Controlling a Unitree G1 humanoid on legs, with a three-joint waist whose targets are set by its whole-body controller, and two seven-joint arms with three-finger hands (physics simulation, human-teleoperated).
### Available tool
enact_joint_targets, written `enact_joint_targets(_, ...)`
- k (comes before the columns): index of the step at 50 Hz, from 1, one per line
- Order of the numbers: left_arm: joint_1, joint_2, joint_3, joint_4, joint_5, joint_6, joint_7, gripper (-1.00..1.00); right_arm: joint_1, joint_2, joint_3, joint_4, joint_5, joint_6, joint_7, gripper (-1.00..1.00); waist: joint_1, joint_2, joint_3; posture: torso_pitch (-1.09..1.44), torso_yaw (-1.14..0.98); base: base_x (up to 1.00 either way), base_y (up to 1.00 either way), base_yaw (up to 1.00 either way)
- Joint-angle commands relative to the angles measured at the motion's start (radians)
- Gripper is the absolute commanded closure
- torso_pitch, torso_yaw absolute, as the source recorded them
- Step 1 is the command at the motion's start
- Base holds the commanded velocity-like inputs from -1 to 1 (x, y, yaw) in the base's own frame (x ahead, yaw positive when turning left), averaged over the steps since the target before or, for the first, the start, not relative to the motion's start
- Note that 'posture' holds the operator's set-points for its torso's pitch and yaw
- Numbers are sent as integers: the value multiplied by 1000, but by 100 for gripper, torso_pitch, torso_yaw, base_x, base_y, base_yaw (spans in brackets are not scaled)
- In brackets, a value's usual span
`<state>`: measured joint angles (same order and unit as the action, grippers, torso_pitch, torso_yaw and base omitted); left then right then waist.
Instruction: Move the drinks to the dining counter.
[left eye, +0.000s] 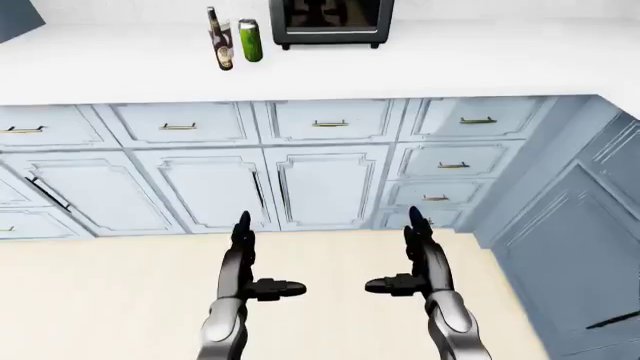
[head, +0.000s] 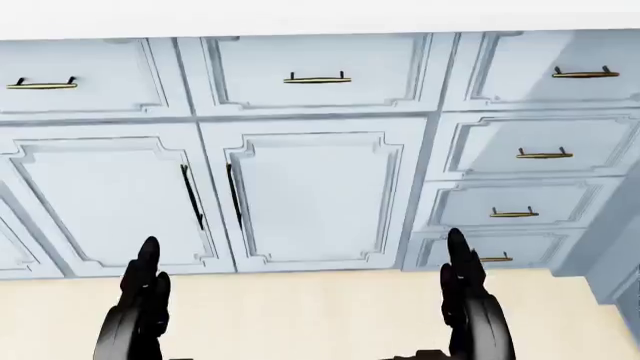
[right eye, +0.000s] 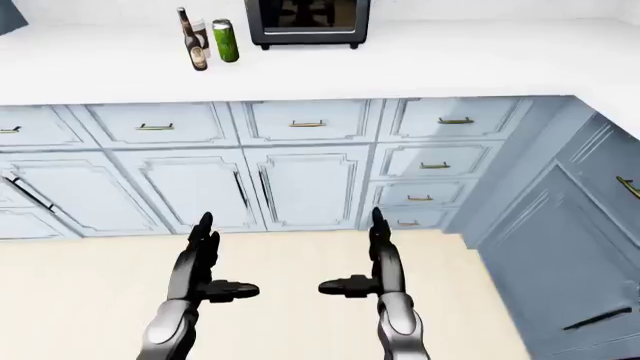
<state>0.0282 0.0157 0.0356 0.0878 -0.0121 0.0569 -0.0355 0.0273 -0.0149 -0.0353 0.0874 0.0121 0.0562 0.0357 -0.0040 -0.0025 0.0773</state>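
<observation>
White counter (left eye: 420, 64) carries our bottle (left eye: 219, 41) and can (left eye: 250, 40), side by side left of the oven (left eye: 331, 22). Our left hand (left eye: 243, 264) and right hand (left eye: 418, 262) hang open and empty, well short; reaching hastily, we risk toppling the bottle into the can

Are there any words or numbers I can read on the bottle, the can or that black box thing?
None can be read.
Brown bottle: it has a pale label, too small and blurred to read.
Green can: no lettering can be made out.
Black appliance: no words or numbers show.
</observation>
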Motion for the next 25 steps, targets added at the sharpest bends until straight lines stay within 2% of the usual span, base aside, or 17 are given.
enact_joint_targets(1, -21, 3, 4, -139, -9, -27, 4, -100, -36, -4, 1, -92, -3, -47, -4, -100, -2, -8, -1, 0, 0, 0, 0, 0)
enact_joint_targets(3, -15, 4, 6, -184, -8, 1, 7, -100, -30, -3, 3, -126, -8, -26, -8, -100, 8, -1, -63, 0, 0, 0, 0, 0)
enact_joint_targets(5, -13, 4, 5, -197, -6, 9, 5, -100, -37, -4, -1, -119, -7, -27, -9, -100, 6, -8, -18, 0, 0, 0, 0, 0)
enact_joint_targets(7, -12, 6, 8, -223, -7, 26, 2, -100, -37, -3, 1, -117, -9, -30, -11, -100, 8, -7, -68, 0, 0, 0, 0, 0)
enact_joint_targets(8, -13, 7, 9, -235, -6, 35, 1, -100, -38, -2, 2, -113, -11, -34, -13, -100, 8, -7, -74, 0, 0, 0, 0, 0)
enact_joint_targets(14, -17, 10, 14, -315, -4, 96, -6, -100, -45, -3, 2, -151, -10, 2, -16, -100, 8, -3, -81, 0, 0, 0, 0, 0)
enact_joint_targets(17, -24, 13, 16, -394, -6, 167, -11, -100, -55, -6, 3, -231, -11, 76, -17, -100, 9, -2, -85, 0, 0, 0, 0, 0)
enact_joint_targets(22, -115, 37, 42, -575, -15, 391, -21, -100, -116, -25, -28, -406, 2, 258, -22, -100, 9, -2, -92, 0, 0, 0, 0, 0)
enact_joint_targets(25, -174, 49, 63, -666, -39, 524, -25, -100, -142, -31, -46, -481, 12, 311, -31, -100, 10, -2, -91, 0, 0, 0, 0, 0)
